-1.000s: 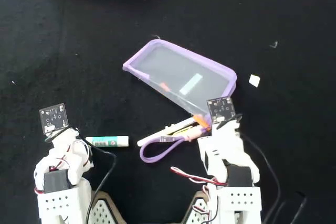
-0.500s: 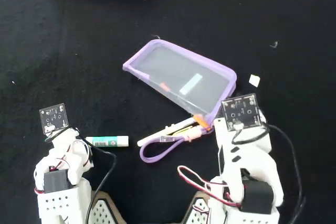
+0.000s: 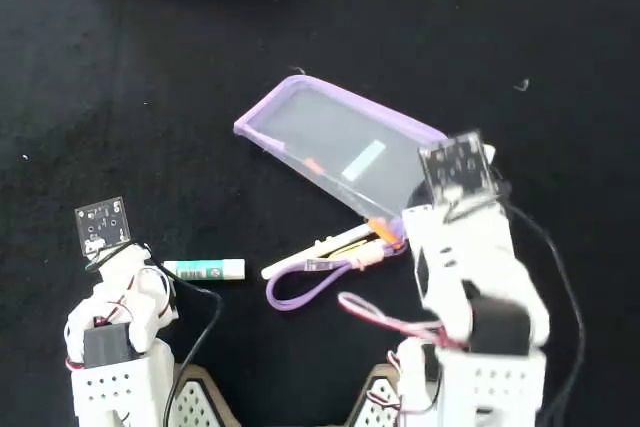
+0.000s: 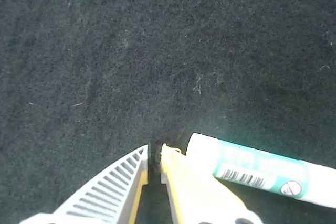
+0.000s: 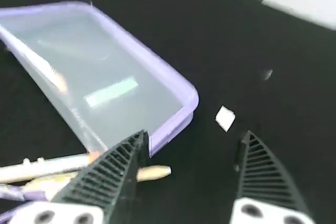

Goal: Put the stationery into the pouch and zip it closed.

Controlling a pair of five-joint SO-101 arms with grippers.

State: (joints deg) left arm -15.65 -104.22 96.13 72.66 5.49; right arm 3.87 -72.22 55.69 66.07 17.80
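**Q:** Where does the task's thing lie?

**A:** The translucent zip pouch with lilac trim [image 3: 340, 152] lies flat at the middle of the black cloth-covered worktop [image 3: 150, 67], askew to its edges. A slim white pen [image 3: 318, 247] sticks out of the pouch's mouth toward the near edge. The lilac loop strap [image 3: 272, 293] curls on the cloth beside the pen.

**Q:** And the loose item?

**A:** A white glue stick with a green label [image 3: 205, 269] lies toward the near left corner, well apart from the pouch.

**Q:** How do the pincers stand?

**A:** Left pincer [image 4: 153, 150]: its fingers are pressed almost together with nothing between them, low over the cloth. The glue stick's [image 4: 257, 169] white end sits just beside the yellow finger.

Right pincer [image 5: 193, 140]: its black fingers are spread wide and empty, above the corner of the pouch [image 5: 100, 82] nearest the right edge. A small white scrap [image 5: 224, 117] lies on the worktop just past that corner.
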